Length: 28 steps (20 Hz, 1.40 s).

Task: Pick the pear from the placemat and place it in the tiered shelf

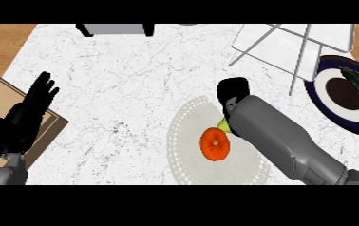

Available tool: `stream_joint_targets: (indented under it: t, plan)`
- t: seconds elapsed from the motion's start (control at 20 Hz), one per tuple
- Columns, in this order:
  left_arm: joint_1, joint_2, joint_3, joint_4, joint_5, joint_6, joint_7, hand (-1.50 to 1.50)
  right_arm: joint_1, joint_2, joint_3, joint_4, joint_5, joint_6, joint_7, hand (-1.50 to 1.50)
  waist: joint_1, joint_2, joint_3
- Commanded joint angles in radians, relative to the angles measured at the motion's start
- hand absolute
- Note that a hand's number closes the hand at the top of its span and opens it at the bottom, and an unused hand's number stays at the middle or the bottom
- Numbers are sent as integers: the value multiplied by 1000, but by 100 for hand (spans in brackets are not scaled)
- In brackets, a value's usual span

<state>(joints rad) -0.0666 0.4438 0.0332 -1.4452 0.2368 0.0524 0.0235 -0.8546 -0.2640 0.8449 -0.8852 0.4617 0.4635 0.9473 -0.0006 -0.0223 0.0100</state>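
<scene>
A round, pale, lace-edged placemat (188, 125) lies on the marble counter at centre right. On it only a small yellow-green piece of the pear (223, 124) shows, beside the right forearm. My right hand (233, 94) hangs over the mat's far edge, just beyond the pear, with its back towards the view. The forearm covers most of the pear. An orange round fruit (214, 144) lies on the mat right next to the pear, on the near side. The white tiered shelf (294, 44) with grey rods stands at the back right. At the left edge my left hand (32, 108) rests open, fingers up.
A dark blue plate (324, 107) with a white inside and dark food lies at the right edge, next to the shelf. A wooden board (51, 125) sits under the left hand. A grey appliance with black legs (116, 29) stands at the back.
</scene>
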Motion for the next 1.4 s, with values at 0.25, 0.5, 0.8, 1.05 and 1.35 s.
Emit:
stream_joint_targets:
  t: [0.25, 0.5, 0.8, 1.05, 1.35]
  plan:
    - [84, -8, -2, 24, 3, -6, 73, 0, -64, -16, -127, -128, 81, -214, 40, 150, 1, 13, -9]
    - [42, -2, 16, 57, -10, 12, 81, 0, -55, -5, -215, -248, 147, -470, 38, 150, -20, 16, -9]
    - [97, 1, 28, 46, -6, -12, 55, 0, -53, -47, -314, -514, 149, -449, 185, 150, -35, 5, -11]
    - [104, -9, 26, 37, -9, -12, 54, 0, -10, -58, -438, -690, 118, -488, 216, 150, -33, 9, -10]
    - [92, -22, 22, 19, -13, -3, 81, 0, -49, -66, -526, -908, 155, -419, 354, 150, -31, 8, -11]
